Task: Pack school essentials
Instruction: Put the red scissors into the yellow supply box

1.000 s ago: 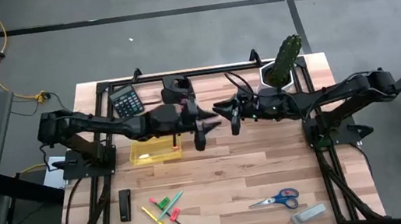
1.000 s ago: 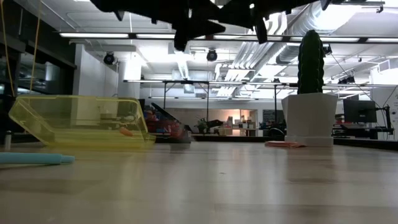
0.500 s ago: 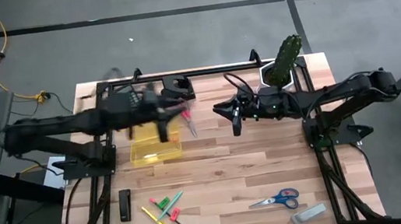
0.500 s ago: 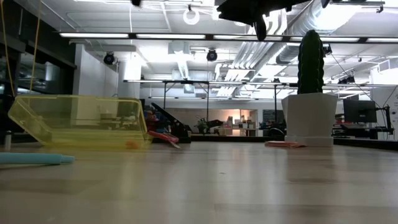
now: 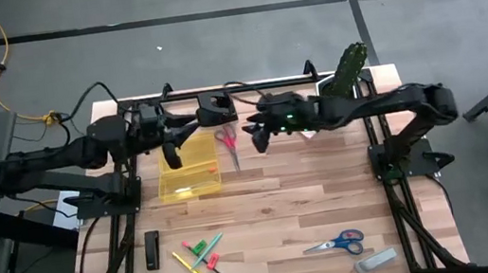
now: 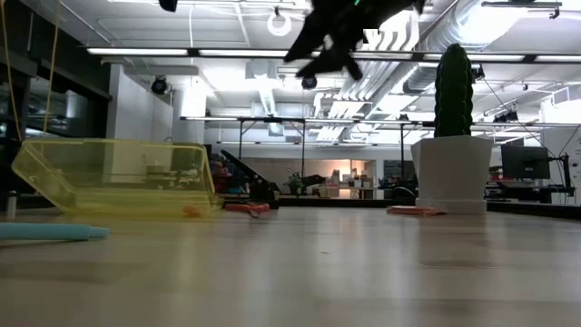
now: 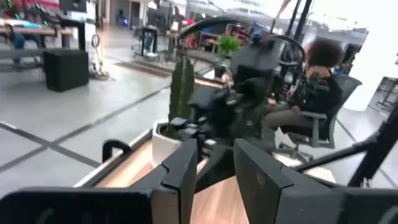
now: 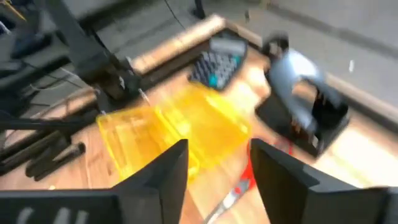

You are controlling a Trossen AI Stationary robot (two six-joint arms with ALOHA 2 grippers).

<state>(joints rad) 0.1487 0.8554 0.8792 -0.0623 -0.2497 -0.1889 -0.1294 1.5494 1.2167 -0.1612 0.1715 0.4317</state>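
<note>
The red-handled scissors [image 5: 226, 147] lie flat on the wood, just right of the clear yellow box [image 5: 188, 178], and no gripper touches them. My right gripper [image 5: 254, 137] hovers open above them, slanting down; in its wrist view the scissors [image 8: 239, 186] show below the gap between its fingers. My left gripper [image 5: 172, 151] is held level above the box's far left corner, its fingers [image 7: 180, 177] a little apart with nothing between them. The blue-handled scissors [image 5: 335, 242] and the pens [image 5: 201, 255] lie near the front edge. A flat pink pad [image 6: 413, 211] lies by the cactus pot.
A cactus in a white pot [image 5: 347, 72] stands at the far right. A calculator [image 8: 217, 62] and a black desk tool [image 5: 216, 110] lie along the far edge. A black bar [image 5: 152, 250] and a grey piece [image 5: 376, 259] lie near the front.
Both grippers stood close together high over the table's middle. My left gripper has pulled back toward the table's left edge and risen. The red-handled scissors have come down and now lie flat beside the yellow box. My right gripper has moved toward the left and tipped downward.
</note>
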